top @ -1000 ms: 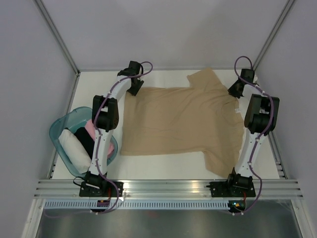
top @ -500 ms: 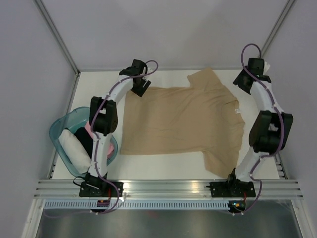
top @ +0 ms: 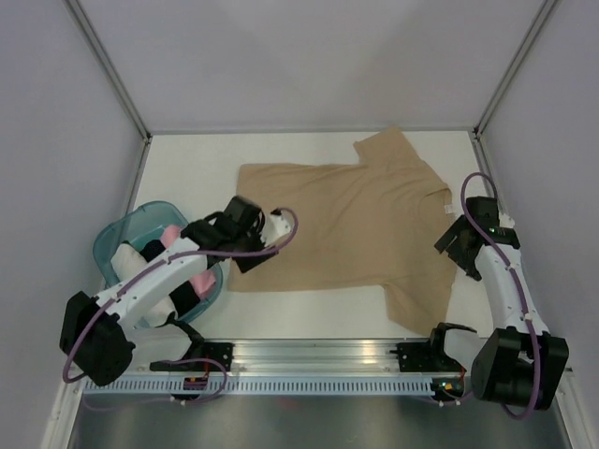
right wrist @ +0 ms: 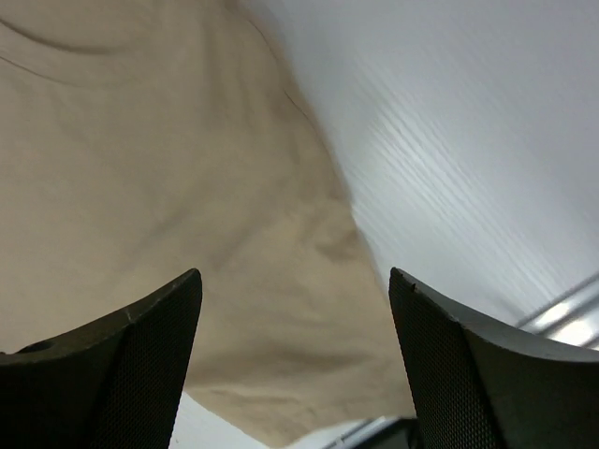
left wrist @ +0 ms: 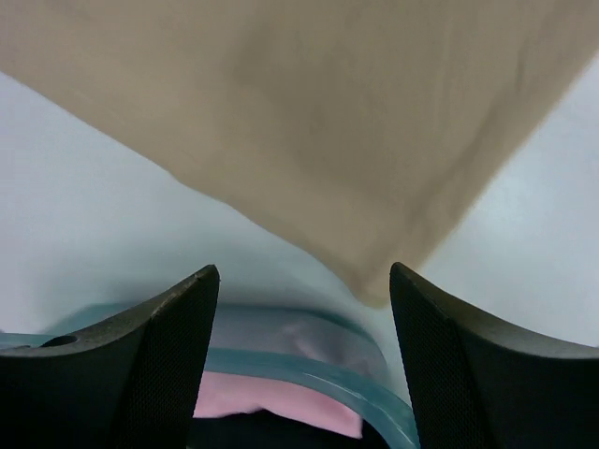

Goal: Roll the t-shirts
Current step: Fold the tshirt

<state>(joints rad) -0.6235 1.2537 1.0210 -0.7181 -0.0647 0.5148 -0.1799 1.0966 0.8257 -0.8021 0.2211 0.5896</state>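
A tan t-shirt (top: 346,220) lies spread flat on the white table, its hem to the left and its collar to the right. My left gripper (top: 245,257) hovers open by the shirt's near-left hem corner (left wrist: 374,281), with nothing between its fingers (left wrist: 178,360). Below it, in the left wrist view, a pink t-shirt (left wrist: 267,398) lies inside the teal basket (left wrist: 318,369). My right gripper (top: 455,251) is open over the near sleeve (right wrist: 206,206) at the shirt's right side, holding nothing.
The teal plastic basket (top: 117,238) sits at the near left and holds a white roll (top: 133,273), a pink bundle (top: 173,236) and something dark. An aluminium rail (top: 318,355) runs along the near edge. Grey walls enclose the table.
Both arms have swung back from the shirt's far edge toward the near side. The right gripper has opened and the left has opened wider; the shirt stays flat.
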